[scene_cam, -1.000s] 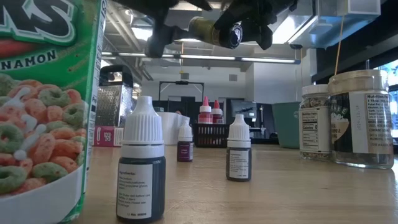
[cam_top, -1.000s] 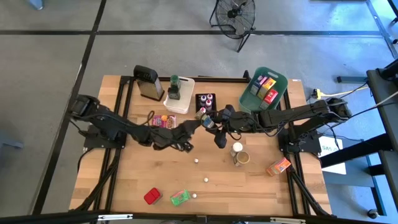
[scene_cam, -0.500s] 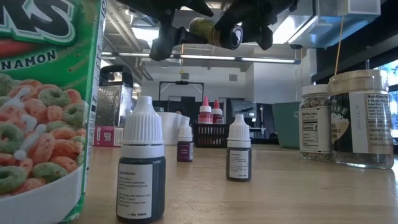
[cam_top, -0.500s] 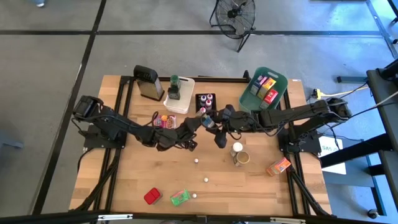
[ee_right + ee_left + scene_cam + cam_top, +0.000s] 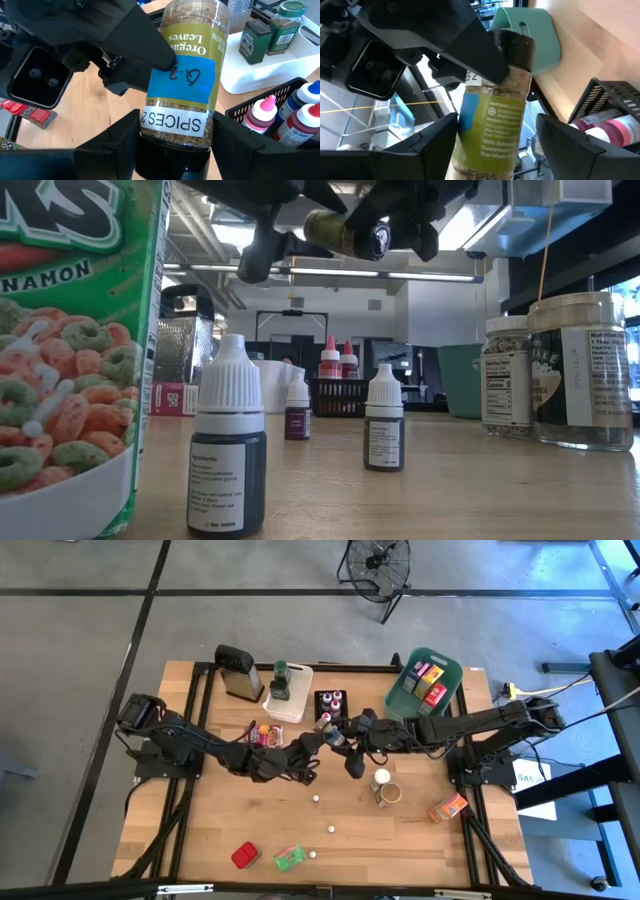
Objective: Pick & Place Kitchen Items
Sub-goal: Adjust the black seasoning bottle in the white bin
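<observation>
I hold an oregano spice jar in the air between my two grippers, above the middle of the table. My right gripper is clamped on the jar's dark cap end, its fingers on either side of the cap. My left gripper meets the jar from the opposite side; its fingers flank the jar's glass body, but I cannot tell whether they press on it or only stand beside it. The jar lies roughly level, with its green label and a blue tag facing my right wrist.

Just beyond my grippers, toward the far edge, sits the black basket with red-capped squeeze bottles, and beside it the white bin holding green-lidded jars. Past my right gripper is the teal bin with coloured packets inside. Below my grippers, nearer the front edge, stand two jars, small white-capped dropper bottles, a red-lidded spice jar, a green packet and an orange packet.
</observation>
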Tool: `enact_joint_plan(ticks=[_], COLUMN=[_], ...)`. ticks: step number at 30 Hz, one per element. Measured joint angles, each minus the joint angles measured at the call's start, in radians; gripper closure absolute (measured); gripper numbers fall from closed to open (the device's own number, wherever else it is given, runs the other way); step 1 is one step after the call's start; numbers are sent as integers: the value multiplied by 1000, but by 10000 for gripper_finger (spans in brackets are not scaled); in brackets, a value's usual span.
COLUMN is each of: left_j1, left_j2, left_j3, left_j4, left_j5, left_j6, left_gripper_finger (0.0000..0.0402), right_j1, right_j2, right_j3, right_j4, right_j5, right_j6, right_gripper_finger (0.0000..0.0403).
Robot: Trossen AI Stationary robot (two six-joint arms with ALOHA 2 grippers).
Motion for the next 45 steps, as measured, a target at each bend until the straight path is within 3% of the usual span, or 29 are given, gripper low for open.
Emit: enact_joint_plan(ticks=[10,29,40,45], left_j1=[27,87,87,86], left_j2=[0,0,0,0], left_j3=[-2,1,1,1], left_j4=[106,92,69,66], left_j5=[-8,39,40,32], left_j6=[68,84,91,83], left_gripper_finger=[137,139,205,213], right_j1=[-1,-3,-3,-4], right_j2=[-1,0,0,3], right_j3=[0,0,-1,-1], right_j4=[8,1,0,1], right_j5=[17,-1,-1,0], right_j6=[0,0,1,-22], right_gripper_finger=[196,196,194,168])
